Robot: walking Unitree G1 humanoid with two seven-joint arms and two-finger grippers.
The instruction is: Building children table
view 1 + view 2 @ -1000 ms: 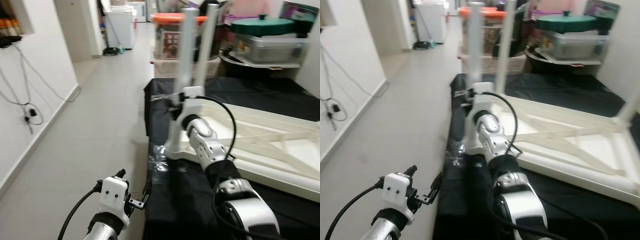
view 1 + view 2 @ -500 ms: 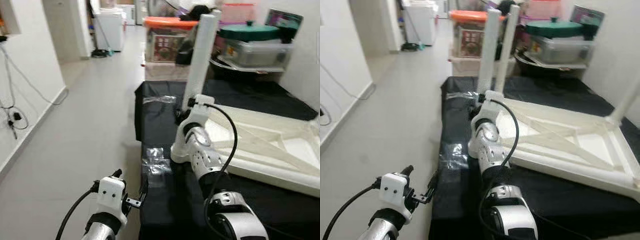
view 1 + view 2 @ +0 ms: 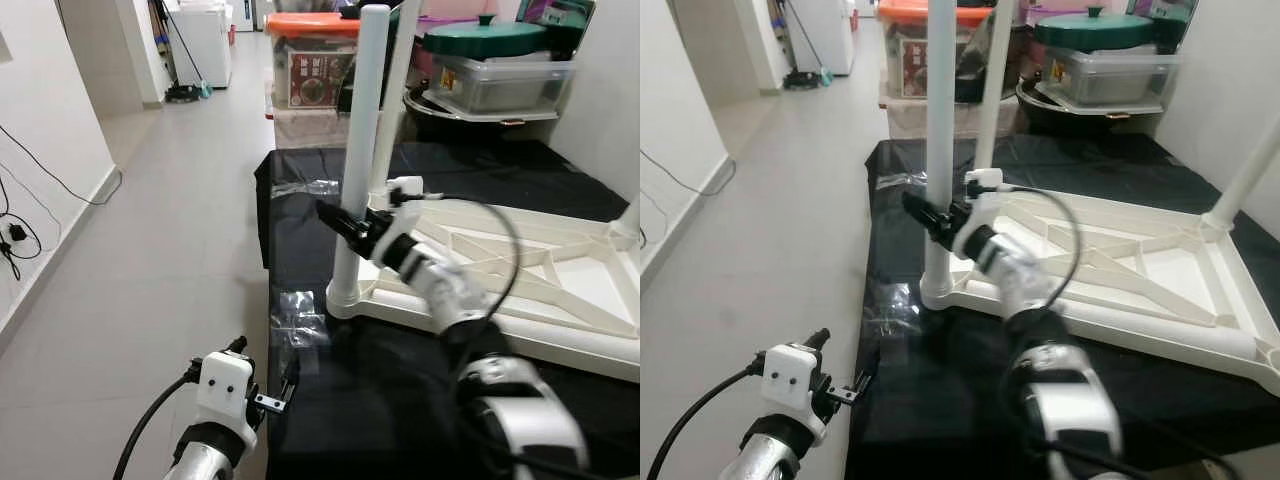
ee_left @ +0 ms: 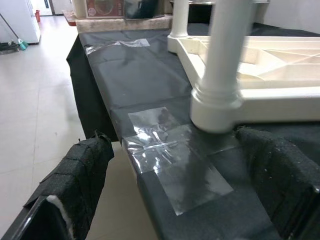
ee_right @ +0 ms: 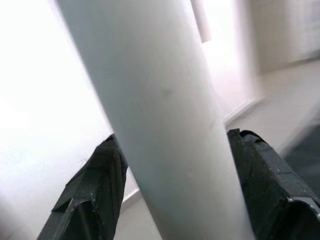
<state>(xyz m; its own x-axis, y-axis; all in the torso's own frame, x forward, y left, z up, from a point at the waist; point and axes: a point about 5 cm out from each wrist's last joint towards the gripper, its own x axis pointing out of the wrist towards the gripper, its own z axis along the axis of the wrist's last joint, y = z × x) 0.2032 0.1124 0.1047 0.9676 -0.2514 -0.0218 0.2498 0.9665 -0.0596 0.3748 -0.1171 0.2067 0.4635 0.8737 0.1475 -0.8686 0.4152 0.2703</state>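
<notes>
Midway up the near white table leg (image 3: 358,150), the right pincer (image 3: 342,226) was clamped around the tube, one black finger (image 5: 95,190) on either side of it in the wrist view. That leg stood upright in the corner socket of the overturned children's table (image 3: 540,265), a cream plastic frame lying top-down on the bench (image 3: 400,400), with a second leg (image 3: 393,90) rising just behind the first and another at the far right corner. The right arm's silver links and a looping black cable stretched back over the frame toward the camera.

The left pincer (image 3: 272,400) hung low beside the bench's near corner, apart from the table, its fingers (image 4: 80,175) spread wide and holding nothing. Between them, in the wrist view, lay patches of clear tape (image 4: 170,150) stuck to the black cloth (image 3: 300,260) that covered the bench and draped over its edge, close to the foot of the gripped leg.

Behind the bench stood stacked storage: a clear box with an orange lid (image 3: 315,60), and a grey bin topped by a dark green lid (image 3: 495,40). To the robot's left a pale tiled floor (image 3: 170,230) ran down a corridor toward a white appliance (image 3: 205,40) and a mop or broom leaning by it. Black cables (image 3: 30,200) trailed down the white wall on the left.
</notes>
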